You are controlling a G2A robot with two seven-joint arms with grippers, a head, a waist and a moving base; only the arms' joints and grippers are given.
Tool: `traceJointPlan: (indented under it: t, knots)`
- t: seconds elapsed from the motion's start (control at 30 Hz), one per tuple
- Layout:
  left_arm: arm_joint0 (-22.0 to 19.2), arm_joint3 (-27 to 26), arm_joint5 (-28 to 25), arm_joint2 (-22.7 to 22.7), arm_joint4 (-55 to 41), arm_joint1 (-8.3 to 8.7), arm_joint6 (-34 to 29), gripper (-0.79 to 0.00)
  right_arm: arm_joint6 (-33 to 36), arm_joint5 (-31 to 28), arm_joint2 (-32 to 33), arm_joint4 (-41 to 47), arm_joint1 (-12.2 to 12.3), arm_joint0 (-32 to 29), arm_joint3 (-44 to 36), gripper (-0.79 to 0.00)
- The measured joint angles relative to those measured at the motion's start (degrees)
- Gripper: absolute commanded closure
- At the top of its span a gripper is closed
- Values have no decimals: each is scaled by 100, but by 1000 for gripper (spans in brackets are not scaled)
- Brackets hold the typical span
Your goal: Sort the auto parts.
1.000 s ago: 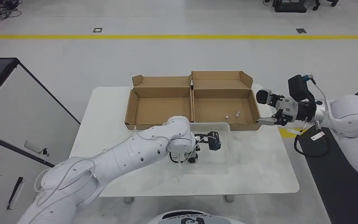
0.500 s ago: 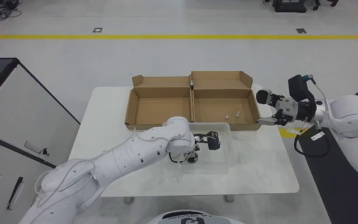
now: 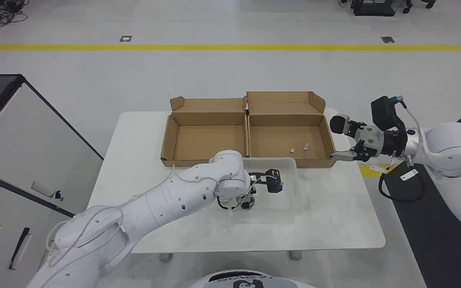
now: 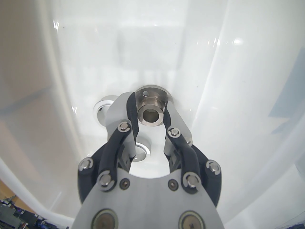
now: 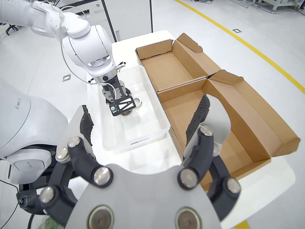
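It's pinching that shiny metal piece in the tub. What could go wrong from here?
The bushing is smooth and round, held only at its neck by the left fingers, so it might slip out on lifting. Two rings lie close beside the fingers and could get knocked or dragged along.
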Motion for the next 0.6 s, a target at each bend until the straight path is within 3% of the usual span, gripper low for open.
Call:
traceJointPlan:
  t: [0.07, 0.1, 0.6]
  knots:
    - [14, 10, 3, -7, 4, -5, -4, -154, 0, 0, 0, 0, 0, 0, 0, -785]
    - [24, 12, -1, -10, 10, -9, -5, -9, 0, 0, 0, 0, 0, 0, 0, -785]
    - [58, -265, -140, -293, 173, 87, -43, 0, 0, 0, 0, 0, 0, 0, 0, -785]
